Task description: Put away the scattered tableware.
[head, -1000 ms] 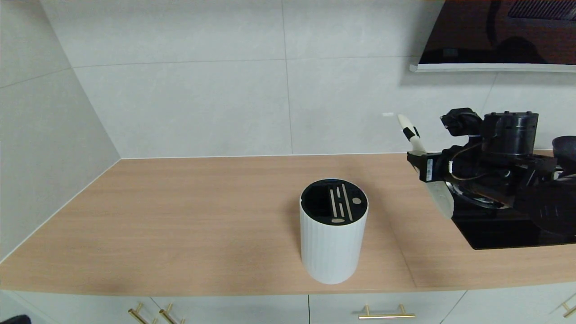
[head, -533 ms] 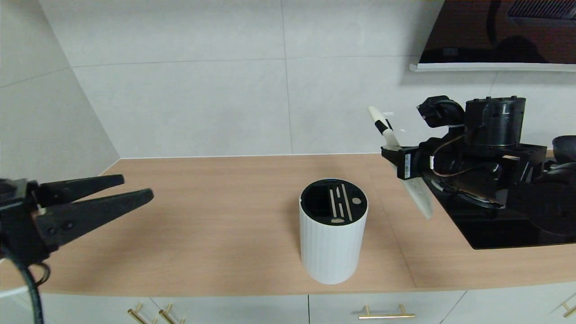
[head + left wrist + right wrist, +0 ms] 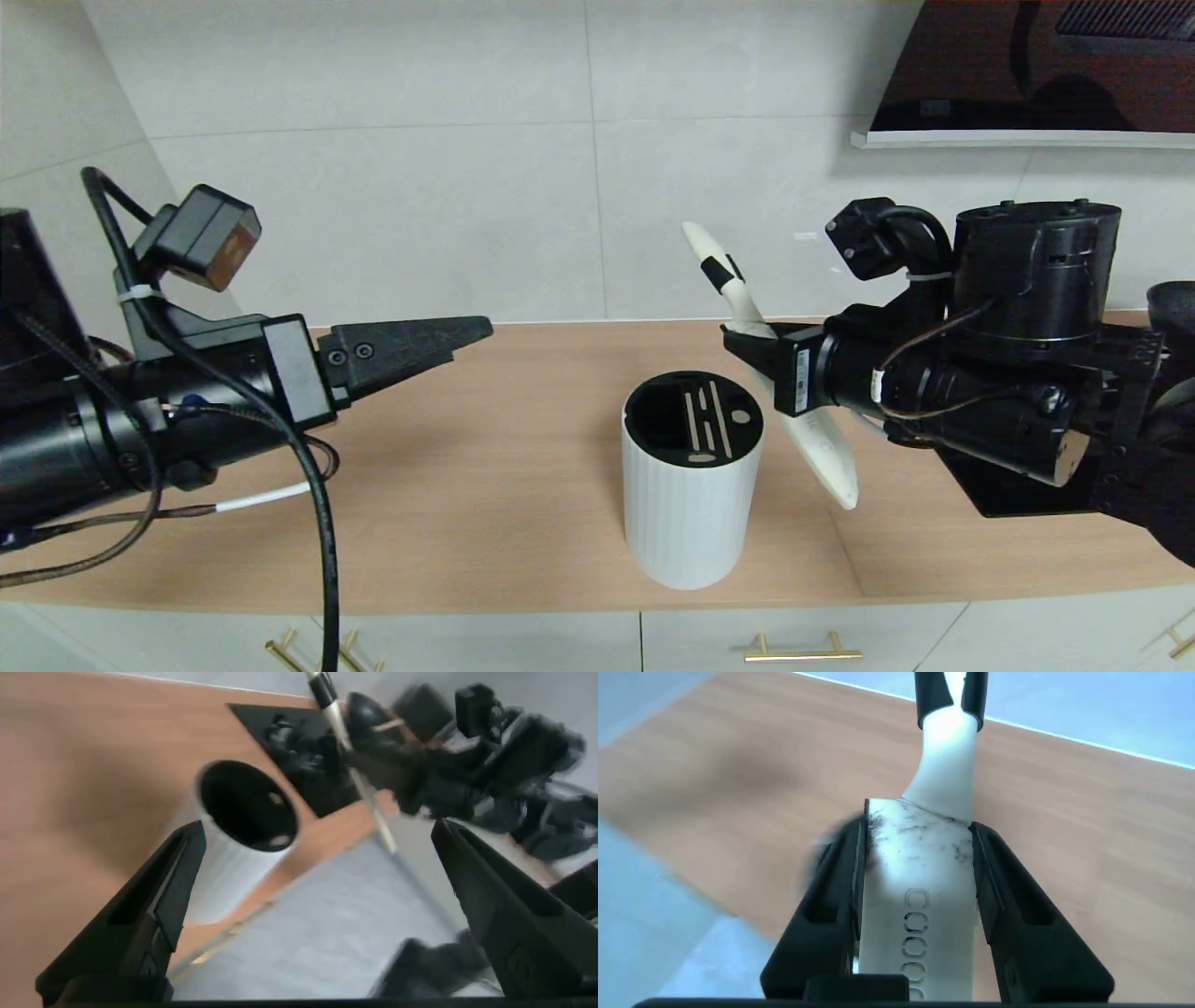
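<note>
**A:** What moved?

**B:** Both arms. The right gripper (image 3: 761, 350) came in from 3 o'clock with the knife (image 3: 826, 448). The left gripper (image 3: 471, 329) came up from 9 o'clock, closer to the holder (image 3: 691, 504).

**A:** Is the knife held tight?

**B:** Yes. The right fingers are squeezed on it, about where the handle meets the blade. The handle sticks up toward 11 o'clock and the tip points down toward 5 o'clock.

**A:** Where is it now?

**B:** In the air, just beside the holder, at its 3 o'clock. The tip hangs lower than the holder's top. The holder stands upright on the counter (image 3: 467, 485).

**A:** And the left gripper?

**B:** Its fingers are wide apart and hold nothing. It hangs at the holder's 10 o'clock.

**A:** Which step is this?

**B:** I think the knife is being carried to the holder. It is not in yet.

**A:** What comes next?

**B:** My guess is the knife must go up and over the top. The blade should turn to point straight down and line up with a thin slot (image 3: 705, 420). Then it can slide in slowly.
</note>
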`<state>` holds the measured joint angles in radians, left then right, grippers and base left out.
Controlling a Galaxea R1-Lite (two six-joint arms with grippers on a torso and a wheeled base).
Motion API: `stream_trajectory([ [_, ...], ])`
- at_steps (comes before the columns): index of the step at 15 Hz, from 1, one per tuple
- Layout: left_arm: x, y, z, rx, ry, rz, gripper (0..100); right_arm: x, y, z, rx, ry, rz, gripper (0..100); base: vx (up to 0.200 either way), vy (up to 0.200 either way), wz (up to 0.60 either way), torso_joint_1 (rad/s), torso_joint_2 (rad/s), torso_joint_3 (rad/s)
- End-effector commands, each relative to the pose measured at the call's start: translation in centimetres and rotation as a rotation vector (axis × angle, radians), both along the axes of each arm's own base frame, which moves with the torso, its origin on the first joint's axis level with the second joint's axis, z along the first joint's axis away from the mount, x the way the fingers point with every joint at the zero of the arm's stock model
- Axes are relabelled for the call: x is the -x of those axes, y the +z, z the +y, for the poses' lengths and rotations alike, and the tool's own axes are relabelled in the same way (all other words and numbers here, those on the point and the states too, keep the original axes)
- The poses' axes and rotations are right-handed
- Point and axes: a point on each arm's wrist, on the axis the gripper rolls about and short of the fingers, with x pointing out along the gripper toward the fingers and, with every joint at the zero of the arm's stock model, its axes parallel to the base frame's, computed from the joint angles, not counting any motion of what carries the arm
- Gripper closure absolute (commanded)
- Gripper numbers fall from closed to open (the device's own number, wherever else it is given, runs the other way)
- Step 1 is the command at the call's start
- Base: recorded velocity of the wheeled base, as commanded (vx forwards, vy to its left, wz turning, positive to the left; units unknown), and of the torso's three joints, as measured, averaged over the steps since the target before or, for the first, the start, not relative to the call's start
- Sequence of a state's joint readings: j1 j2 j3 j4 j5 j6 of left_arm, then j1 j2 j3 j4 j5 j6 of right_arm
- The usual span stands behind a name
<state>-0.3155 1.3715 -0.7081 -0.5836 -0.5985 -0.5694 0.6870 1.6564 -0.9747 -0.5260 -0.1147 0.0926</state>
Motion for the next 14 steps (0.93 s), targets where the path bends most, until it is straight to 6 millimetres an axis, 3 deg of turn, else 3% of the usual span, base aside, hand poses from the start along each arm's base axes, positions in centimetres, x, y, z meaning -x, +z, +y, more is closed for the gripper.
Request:
stream_trajectory([
  [1, -0.8, -1.6, -2.2, 0.044, -0.067, 0.065, 0, 1.4, 0.3, 1.3, -0.022, 0.054, 0.005, 100, 0.0, 0.0, 0.0, 0.0, 0.0, 0.0],
  [7, -2.2, -3.2, -6.9, 0.197, -0.013, 0.042, 0, 3.2, -0.5, 4.0, -0.041, 0.118, 0.043, 100, 0.0, 0.0, 0.0, 0.0, 0.0, 0.0],
  [12, -3.1, -3.9, -8.2, 0.234, 0.048, -0.012, 0, 3.8, -0.4, 4.6, -0.09, 0.144, 0.019, 100, 0.0, 0.0, 0.0, 0.0, 0.0, 0.0],
  [14, -3.7, -4.3, -8.6, 0.234, 0.053, -0.011, 0, 5.0, -0.7, 5.3, -0.083, 0.187, 0.025, 100, 0.0, 0.0, 0.0, 0.0, 0.0, 0.0],
])
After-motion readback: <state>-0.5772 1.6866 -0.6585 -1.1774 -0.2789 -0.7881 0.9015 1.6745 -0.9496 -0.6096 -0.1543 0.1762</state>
